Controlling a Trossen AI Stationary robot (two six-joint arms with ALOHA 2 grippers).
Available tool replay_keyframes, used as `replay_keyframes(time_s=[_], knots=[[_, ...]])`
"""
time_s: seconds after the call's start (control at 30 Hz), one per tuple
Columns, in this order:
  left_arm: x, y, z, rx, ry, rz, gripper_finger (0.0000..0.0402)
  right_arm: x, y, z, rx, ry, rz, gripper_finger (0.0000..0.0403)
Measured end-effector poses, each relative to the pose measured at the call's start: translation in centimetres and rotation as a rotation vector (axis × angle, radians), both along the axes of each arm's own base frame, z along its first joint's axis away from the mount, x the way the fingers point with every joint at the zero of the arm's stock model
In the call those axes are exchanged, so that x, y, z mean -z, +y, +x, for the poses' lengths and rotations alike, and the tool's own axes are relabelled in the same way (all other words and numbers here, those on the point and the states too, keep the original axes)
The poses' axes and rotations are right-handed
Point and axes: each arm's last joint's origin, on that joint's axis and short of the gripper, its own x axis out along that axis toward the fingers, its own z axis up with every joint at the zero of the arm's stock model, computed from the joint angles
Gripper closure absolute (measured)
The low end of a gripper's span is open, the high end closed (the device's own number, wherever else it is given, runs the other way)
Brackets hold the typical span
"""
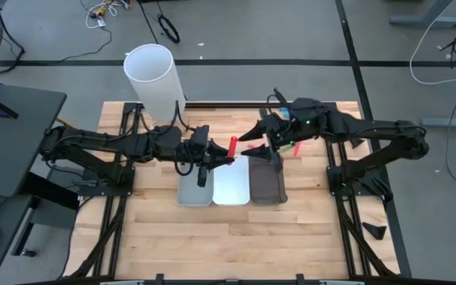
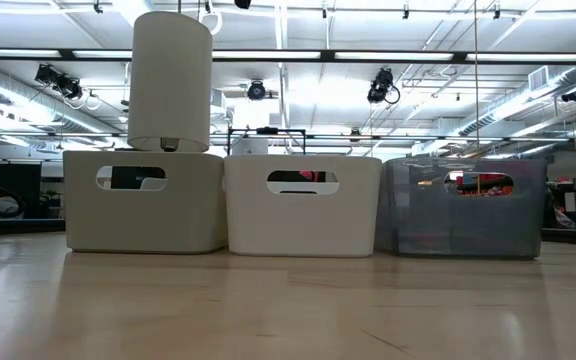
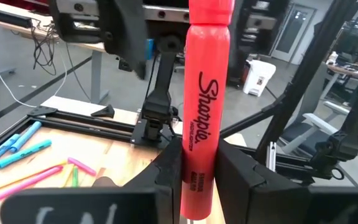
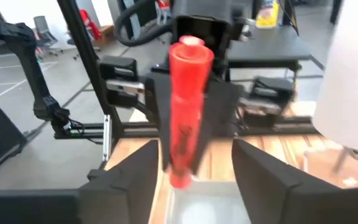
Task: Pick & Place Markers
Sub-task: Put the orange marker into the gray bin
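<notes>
Three small trays sit side by side on a wooden table (image 1: 172, 237): a grey tray (image 1: 194, 188), a white tray (image 1: 230, 185) in the middle and a dark tray (image 1: 267, 185). Above the far end of the white tray, the left gripper (image 1: 220, 161) has its jaws clamped on a red marker (image 1: 232, 148), which stands up between them. The right gripper (image 1: 253, 152) hangs just beside it over the same end of the white tray, jaws apart, on either side of the marker without gripping it. More markers (image 3: 23, 152), blue, pink and yellow, lie loose on the table beyond the trays. A tall white cylinder (image 1: 155, 79) stands behind the grey tray.
</notes>
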Motion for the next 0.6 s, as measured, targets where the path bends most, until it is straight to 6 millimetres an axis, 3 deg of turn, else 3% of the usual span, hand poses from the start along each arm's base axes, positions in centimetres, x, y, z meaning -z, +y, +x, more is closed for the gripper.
replay_keyframes(time_s=[0.3, 0.6], knots=[[0.1, 0.1, 0.0, -0.039, 0.008, -0.025, 0.0329, -0.6, -0.2, -2.6, -0.004, 0.046, -0.063, 0.017], [1.4, 0.4, -0.2, -0.175, 0.127, -0.23, 0.0329, -0.1, -0.2, -3.0, -0.008, 0.108, -0.067, 0.017]])
